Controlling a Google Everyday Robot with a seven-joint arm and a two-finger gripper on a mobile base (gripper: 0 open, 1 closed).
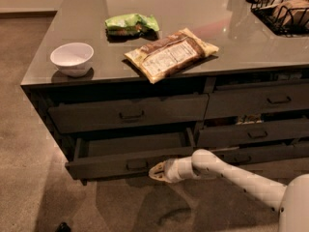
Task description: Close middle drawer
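The middle drawer [104,167] in the left column stands pulled out, with its dark grey inner walls and hollow showing behind its slim dark front. Its small bail handle [136,166] sits at the centre of the front. My gripper [156,172] is low, right at the drawer front, just to the right of the handle and at or very near the panel. My white arm [231,177] reaches in from the lower right. The lowest drawer on the left is hidden below the open one.
The taller top drawer [128,113] above is shut. The right-hand drawers [256,133] sit slightly ajar. On the counter [193,4] lie a white bowl [72,58], a green bag [131,24], a brown snack bag [170,54] and a wire basket [285,11]. The floor is concrete.
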